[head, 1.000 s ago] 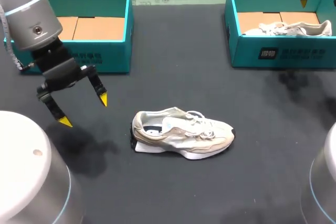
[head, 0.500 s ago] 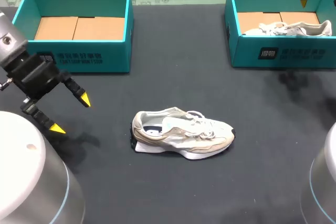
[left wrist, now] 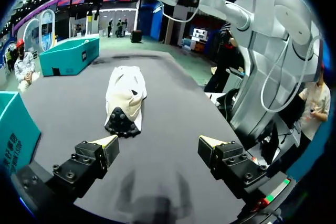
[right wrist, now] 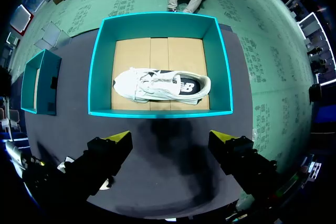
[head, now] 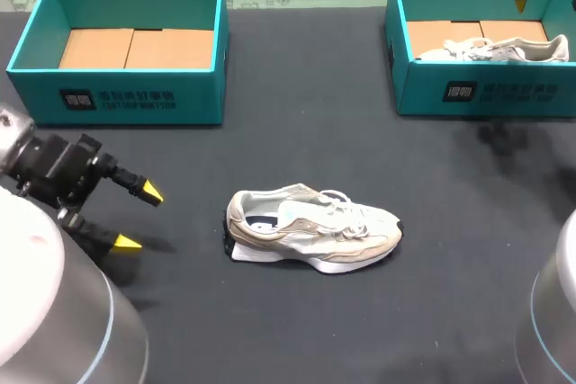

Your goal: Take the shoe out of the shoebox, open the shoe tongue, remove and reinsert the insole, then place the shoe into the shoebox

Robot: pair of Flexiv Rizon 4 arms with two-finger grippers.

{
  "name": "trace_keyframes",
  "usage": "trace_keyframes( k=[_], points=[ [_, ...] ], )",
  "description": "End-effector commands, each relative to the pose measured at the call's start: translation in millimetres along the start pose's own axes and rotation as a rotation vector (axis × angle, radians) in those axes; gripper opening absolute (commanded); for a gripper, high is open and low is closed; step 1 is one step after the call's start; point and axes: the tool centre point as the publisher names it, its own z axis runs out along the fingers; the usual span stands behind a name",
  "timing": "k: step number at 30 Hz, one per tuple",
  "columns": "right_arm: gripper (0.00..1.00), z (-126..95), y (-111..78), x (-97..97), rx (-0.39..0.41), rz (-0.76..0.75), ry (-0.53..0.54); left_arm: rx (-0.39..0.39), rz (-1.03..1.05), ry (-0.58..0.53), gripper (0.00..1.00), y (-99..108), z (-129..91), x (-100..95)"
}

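Shoe (head: 310,229) position, head view: it lies on its sole on the open table (head: 297,141), heel toward your left arm and toe toward your right. It is outside both boxes and well apart from the empty left shoebox (head: 135,101). The left gripper (head: 139,218) hovers well above the table off the heel end, fingers spread, holding nothing and not touching the shoe. If you drive it straight at the heel, the fingers will probably shove the shoe along the surface rather than seat around it, since nothing braces the toe end. Left wrist view: the shoe lies ahead of the gripper, heel first, offset toward one finger rather than centred in the gap. An uncorrected advance would likely land one tip on the heel and twist the shoe. The tips are well above the table, so further descent is needed. Right wrist view: the right gripper (right wrist: 170,137) hangs high above the right shoebox (right wrist: 157,113), fingers apart and empty, with a second shoe (right wrist: 157,85) lying inside that box. A descent from here would meet the wrong shoe, and a final placement there would go into an occupied box. Whether the tongue is already open cannot be told from these views.
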Motion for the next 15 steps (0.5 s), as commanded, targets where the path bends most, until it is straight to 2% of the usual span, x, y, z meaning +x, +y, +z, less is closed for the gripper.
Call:
trace_keyframes(
  k=[1,3,13,15],
  points=[
    [1.00,0.1,-0.4,0.1,-0.001,0.001,-0.001,0.183,-0.016,-0.160,1.00,10.0,10.5,7.1],
    [1.00,0.1,-0.4,0.1,-0.001,0.001,-0.001,0.223,-0.035,-0.158,1.00,11.6,6.9,4.3],
    [1.00,0.1,-0.4,0.1,-0.001,0.001,-0.001,0.223,-0.035,-0.158,1.00,11.6,6.9,4.3],
    [1.00,0.1,-0.4,0.1,-0.001,0.001,-0.001,0.213,-0.005,-0.151,1.00,15.1,17.2,-0.3]
  ],
)
